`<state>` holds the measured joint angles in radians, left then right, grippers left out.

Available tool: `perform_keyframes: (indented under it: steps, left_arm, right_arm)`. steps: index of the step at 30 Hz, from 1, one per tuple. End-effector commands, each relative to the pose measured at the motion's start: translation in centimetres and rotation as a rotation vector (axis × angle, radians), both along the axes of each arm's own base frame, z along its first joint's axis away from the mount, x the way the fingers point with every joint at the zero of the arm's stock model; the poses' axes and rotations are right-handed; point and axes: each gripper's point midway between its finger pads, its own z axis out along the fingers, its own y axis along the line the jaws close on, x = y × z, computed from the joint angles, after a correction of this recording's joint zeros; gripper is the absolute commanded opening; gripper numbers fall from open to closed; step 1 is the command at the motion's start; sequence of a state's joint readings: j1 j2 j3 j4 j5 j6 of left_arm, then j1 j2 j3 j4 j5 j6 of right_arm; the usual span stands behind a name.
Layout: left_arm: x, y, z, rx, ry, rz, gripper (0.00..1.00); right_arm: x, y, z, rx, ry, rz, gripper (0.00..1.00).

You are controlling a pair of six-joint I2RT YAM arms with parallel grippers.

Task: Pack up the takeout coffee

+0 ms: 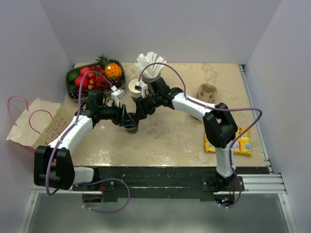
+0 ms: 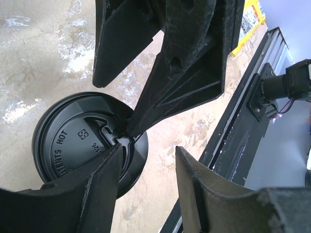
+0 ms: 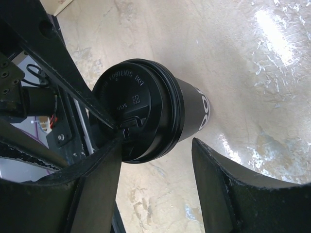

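Observation:
The takeout coffee (image 1: 132,128), a dark-brown cup with a black lid, stands upright mid-table. Both grippers meet just above it. In the left wrist view the lid (image 2: 73,141) lies under my left gripper (image 2: 148,153), which is open. One of its fingers overlaps the lid's rim, and the other is over bare table. One of the right gripper's fingertips (image 2: 141,124) is at the lid near the sip hole. In the right wrist view the cup (image 3: 146,109) sits just beyond my open right gripper (image 3: 155,145). One finger is at the lid's edge. Neither gripper holds anything.
A paper bag (image 1: 41,126) lies at the left edge. At the back are a fruit tray (image 1: 95,77), a stack of lidless cups (image 1: 134,90) and a straw holder (image 1: 150,65). A cardboard cup carrier (image 1: 206,92) and a yellow packet (image 1: 240,143) are to the right.

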<state>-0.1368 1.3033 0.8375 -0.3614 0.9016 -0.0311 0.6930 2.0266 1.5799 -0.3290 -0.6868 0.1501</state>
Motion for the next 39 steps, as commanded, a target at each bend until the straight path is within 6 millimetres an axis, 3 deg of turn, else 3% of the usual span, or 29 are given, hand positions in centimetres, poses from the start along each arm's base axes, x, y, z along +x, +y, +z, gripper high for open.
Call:
perform_keyframes:
  steps: [1,5,10,15,20,26,39]
  left_arm:
    - [-0.1,0.2,0.5,-0.017,-0.024,-0.016,0.52]
    - [0.4,0.6,3.3,-0.036,-0.099,-0.009,0.51]
    - [1.4,3.0,5.4,0.003,-0.203,0.125,0.54]
    - [2.2,5.6,2.1,0.084,-0.107,0.345,0.62]
    - [1.4,5.4,-1.1,0.057,0.067,0.374,0.69]
    - [1.1,5.3,-2.6,0.002,0.179,0.344,0.74]
    - [0.5,5.8,-6.3,-0.017,0.335,0.367,0.73]
  right_arm:
    - [0.6,-0.3,-1.1,-0.071,-0.038,-0.039,0.61]
    - [0.7,-0.3,-0.9,-0.075,-0.052,-0.046,0.61]
    - [0.9,-0.4,-1.1,-0.088,-0.062,-0.051,0.61]
    - [0.9,-0.3,-1.3,-0.093,-0.057,-0.051,0.61]
    - [1.1,-0.3,-1.3,-0.098,-0.063,-0.049,0.61]
    - [1.3,-0.2,-1.6,-0.097,-0.058,-0.054,0.61]
    - [1.3,-0.1,-2.1,-0.105,-0.047,-0.061,0.61]
